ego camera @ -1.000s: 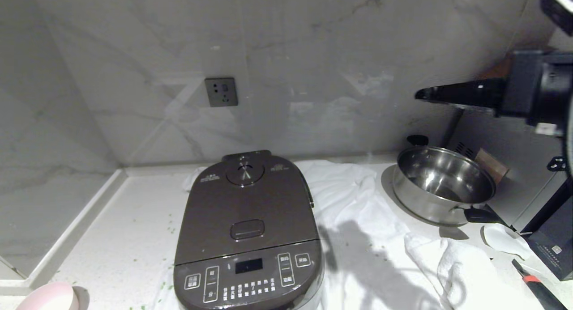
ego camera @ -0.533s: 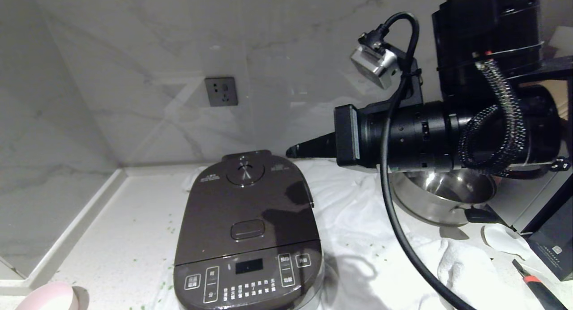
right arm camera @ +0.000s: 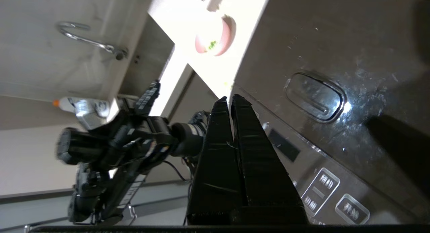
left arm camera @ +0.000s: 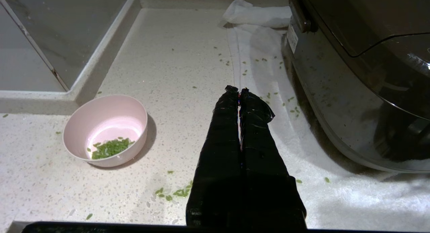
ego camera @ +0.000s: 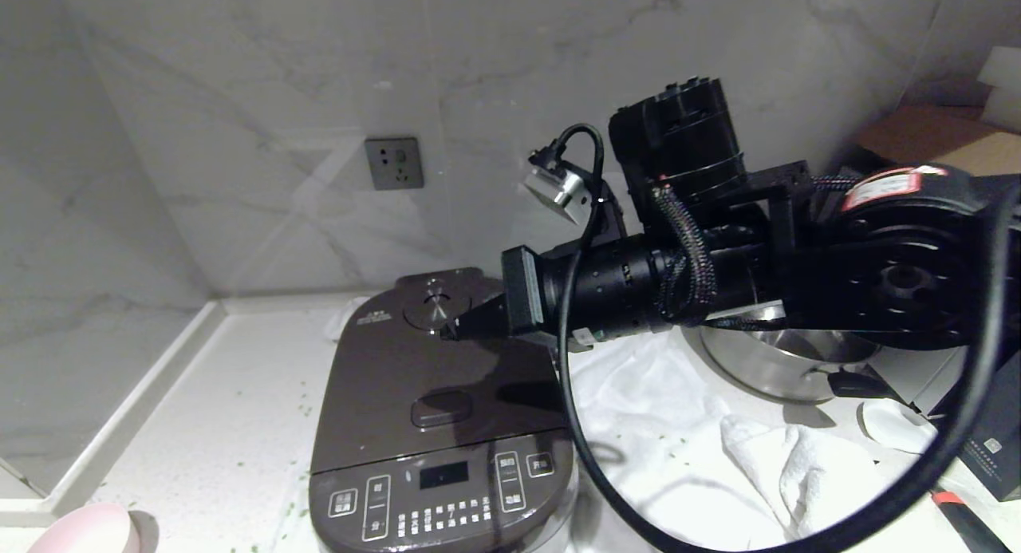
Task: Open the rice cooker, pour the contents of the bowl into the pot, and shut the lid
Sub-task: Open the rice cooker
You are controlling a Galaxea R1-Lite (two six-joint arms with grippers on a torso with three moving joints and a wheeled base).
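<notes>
The dark brown rice cooker [ego camera: 375, 449] stands on the counter with its lid [ego camera: 383, 377] down, so the pot is hidden. My right gripper [ego camera: 448, 332] is shut and empty. It hovers over the back of the lid, beside the round steam vent [ego camera: 427, 307] and behind the oblong button [ego camera: 441, 409]. The pink bowl [left arm camera: 111, 108] sits on the counter to the cooker's left, holding its contents, green grains [left arm camera: 111, 148]. My left gripper [left arm camera: 238, 89] is shut and empty, well above the counter in front of bowl and cooker.
A steel pan [ego camera: 786, 365] sits at the back right, partly behind my right arm. A white towel [ego camera: 662, 425] lies under and right of the cooker. Loose green grains [left arm camera: 174, 192] dot the counter. A marble wall with a socket [ego camera: 394, 163] is behind.
My right arm has swept in from the right edge, past the steel pan, leftward and down until its shut fingers are over the cooker's lid. The left arm and the bowl have stayed put.
</notes>
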